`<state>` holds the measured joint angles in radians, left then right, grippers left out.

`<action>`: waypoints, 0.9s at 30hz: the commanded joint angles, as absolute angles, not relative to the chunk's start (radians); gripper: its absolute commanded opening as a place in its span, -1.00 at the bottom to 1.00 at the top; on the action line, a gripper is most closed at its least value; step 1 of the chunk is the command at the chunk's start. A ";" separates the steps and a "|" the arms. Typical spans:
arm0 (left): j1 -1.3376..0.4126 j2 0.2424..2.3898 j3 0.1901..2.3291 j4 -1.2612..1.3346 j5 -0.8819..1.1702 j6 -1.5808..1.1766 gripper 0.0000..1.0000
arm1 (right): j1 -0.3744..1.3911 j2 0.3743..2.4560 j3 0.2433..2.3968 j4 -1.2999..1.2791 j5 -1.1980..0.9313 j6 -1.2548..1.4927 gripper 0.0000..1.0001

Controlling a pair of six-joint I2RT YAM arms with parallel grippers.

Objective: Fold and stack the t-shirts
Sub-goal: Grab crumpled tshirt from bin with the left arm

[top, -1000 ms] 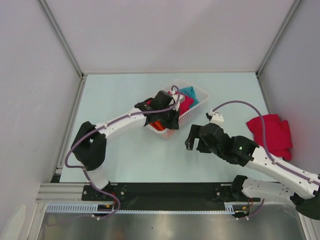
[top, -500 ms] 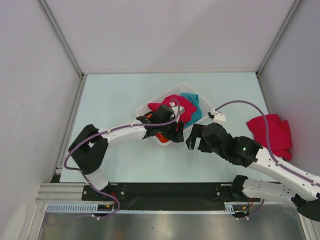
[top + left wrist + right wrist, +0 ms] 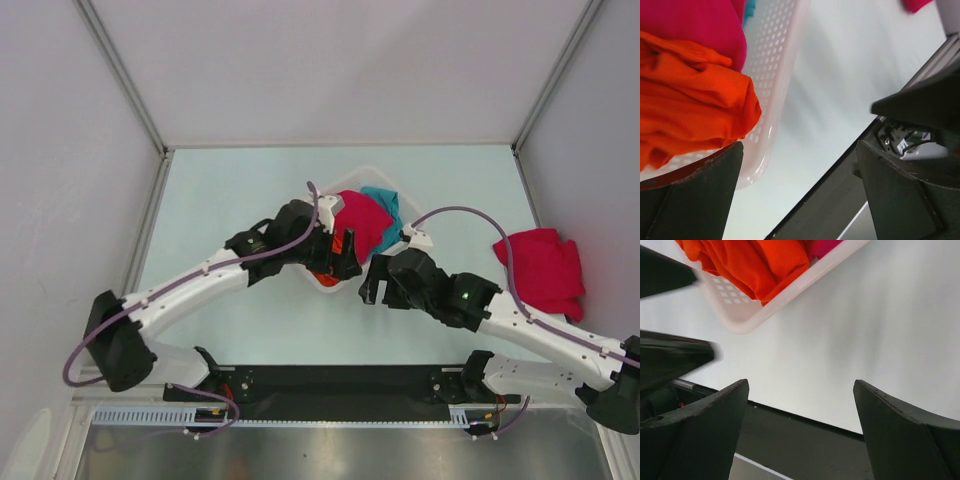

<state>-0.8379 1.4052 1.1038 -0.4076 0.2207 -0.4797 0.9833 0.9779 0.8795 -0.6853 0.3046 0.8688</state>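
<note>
Top view: white mesh basket point(image 3: 322, 283) sits mid-table point(image 3: 230, 200), holding three shirts: magenta shirt point(image 3: 362, 222) on top, teal shirt point(image 3: 386, 204) at its far right side, orange shirt point(image 3: 320, 268) at the near corner, mostly hidden under the left arm. A second magenta shirt point(image 3: 545, 270) lies crumpled on the table at far right, well apart from the basket. Left gripper point(image 3: 340, 258) is over the basket's near end. In the left wrist view its jaws are spread wide and hold nothing, with the orange shirt point(image 3: 695, 105) lying inside the basket wall point(image 3: 775, 95) just beyond the left finger. Right gripper point(image 3: 378, 292) hangs just beside the basket's near right side. It is released too, with only bare table between its fingers point(image 3: 695, 440) and the basket corner point(image 3: 785, 292) and orange shirt point(image 3: 750, 262) ahead of it.
</note>
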 commanded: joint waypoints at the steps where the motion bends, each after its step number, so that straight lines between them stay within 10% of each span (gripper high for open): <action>1: -0.835 1.273 1.135 -0.486 0.013 -0.486 0.99 | 0.982 1.002 0.856 -0.604 0.265 0.888 0.83; 27: -0.635 1.555 1.069 -0.275 -0.023 -0.483 0.93 | 0.986 1.003 0.856 -0.677 0.261 0.902 0.80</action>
